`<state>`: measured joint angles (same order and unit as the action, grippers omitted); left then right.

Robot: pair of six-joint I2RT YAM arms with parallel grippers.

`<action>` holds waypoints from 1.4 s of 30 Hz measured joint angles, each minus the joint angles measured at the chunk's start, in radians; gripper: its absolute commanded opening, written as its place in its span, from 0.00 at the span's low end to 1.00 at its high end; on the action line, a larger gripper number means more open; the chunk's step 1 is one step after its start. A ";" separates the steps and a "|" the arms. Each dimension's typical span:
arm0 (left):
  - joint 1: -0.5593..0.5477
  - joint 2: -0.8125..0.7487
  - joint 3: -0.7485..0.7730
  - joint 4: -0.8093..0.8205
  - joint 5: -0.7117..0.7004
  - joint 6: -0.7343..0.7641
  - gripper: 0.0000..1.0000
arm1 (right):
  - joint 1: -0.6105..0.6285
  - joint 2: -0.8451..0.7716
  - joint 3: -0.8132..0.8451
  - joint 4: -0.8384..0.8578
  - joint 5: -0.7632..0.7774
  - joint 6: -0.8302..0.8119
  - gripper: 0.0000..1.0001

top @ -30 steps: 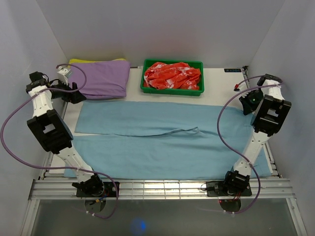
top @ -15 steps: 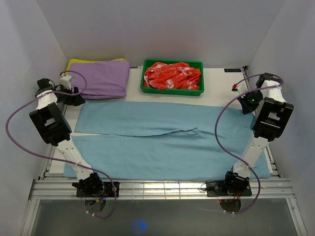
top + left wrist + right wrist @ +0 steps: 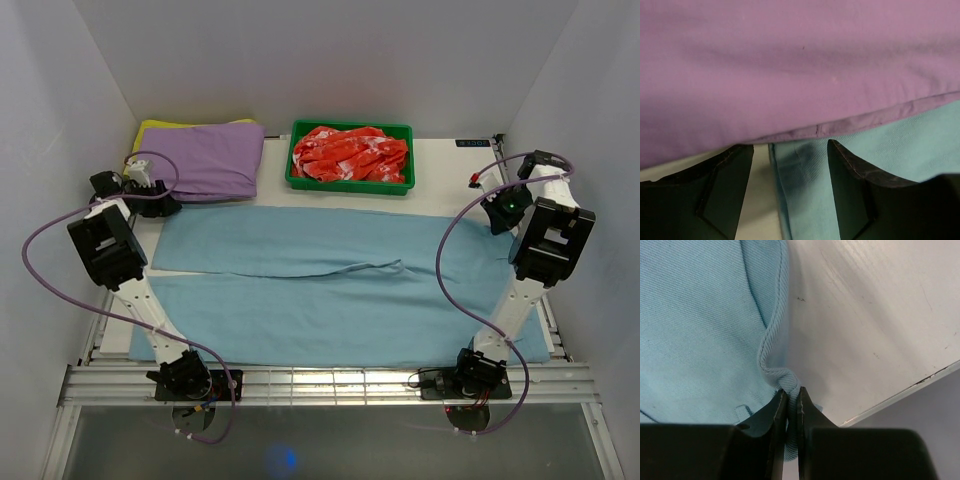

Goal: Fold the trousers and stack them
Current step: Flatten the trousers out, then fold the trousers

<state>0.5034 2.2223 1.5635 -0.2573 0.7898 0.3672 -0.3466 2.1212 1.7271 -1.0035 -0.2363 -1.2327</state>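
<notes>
The light blue trousers (image 3: 330, 285) lie flat across the table, legs to the left and waist to the right. My left gripper (image 3: 166, 207) is at the far leg's left end, beside the purple garment. In the left wrist view it (image 3: 790, 172) is open, and the leg's hem edge (image 3: 800, 190) lies between the two dark fingers (image 3: 855, 185). My right gripper (image 3: 496, 218) is at the waist's far right corner. In the right wrist view it (image 3: 792, 400) is shut on a bunched fold of the trousers' edge (image 3: 772, 362).
A folded purple garment (image 3: 210, 158) lies on something yellow (image 3: 150, 126) at the back left, filling the top of the left wrist view (image 3: 790, 65). A green tray (image 3: 350, 184) holding red-and-white cloth (image 3: 350, 152) stands at the back middle. Bare white table (image 3: 865, 315) ends close to my right gripper.
My left arm has swung in and lowered, bringing its gripper to the far leg's left end. The right arm has shifted only slightly and keeps its grip.
</notes>
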 measured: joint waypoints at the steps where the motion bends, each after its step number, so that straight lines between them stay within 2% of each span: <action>1: -0.004 0.005 0.000 0.014 0.000 -0.006 0.70 | 0.000 0.000 -0.002 0.002 0.001 -0.001 0.08; 5: -0.020 0.014 0.000 0.052 0.002 -0.019 0.67 | 0.001 0.000 -0.007 0.005 0.002 -0.001 0.08; 11: -0.032 0.015 -0.006 0.057 -0.004 -0.008 0.55 | 0.002 0.000 -0.007 0.007 0.006 -0.001 0.08; 18: -0.034 -0.012 -0.063 0.082 -0.003 0.064 0.51 | 0.002 0.000 -0.007 0.008 0.007 -0.001 0.08; 22: -0.036 -0.031 -0.091 0.070 -0.003 0.093 0.33 | 0.002 0.000 -0.007 0.008 0.007 0.000 0.08; 23: -0.036 -0.031 -0.091 0.067 -0.002 0.095 0.24 | 0.002 0.000 -0.007 0.008 0.007 0.000 0.08; 25: -0.036 -0.031 -0.090 0.058 0.002 0.095 0.13 | 0.002 0.000 -0.007 0.008 0.006 0.000 0.08; 26: -0.036 -0.031 -0.086 0.052 0.003 0.093 0.02 | 0.002 0.000 -0.007 0.008 0.006 0.001 0.08; 35: -0.022 -0.064 -0.059 -0.045 0.018 0.045 0.00 | 0.000 -0.022 0.001 -0.005 -0.003 0.003 0.08; 42: 0.056 -0.262 -0.059 -0.158 0.141 0.085 0.00 | -0.022 -0.174 -0.016 -0.037 -0.048 -0.009 0.08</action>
<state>0.5598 1.9602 1.5047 -0.4156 0.9306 0.4526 -0.3683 1.9469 1.7111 -1.0405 -0.2848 -1.2419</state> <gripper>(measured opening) 0.251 0.125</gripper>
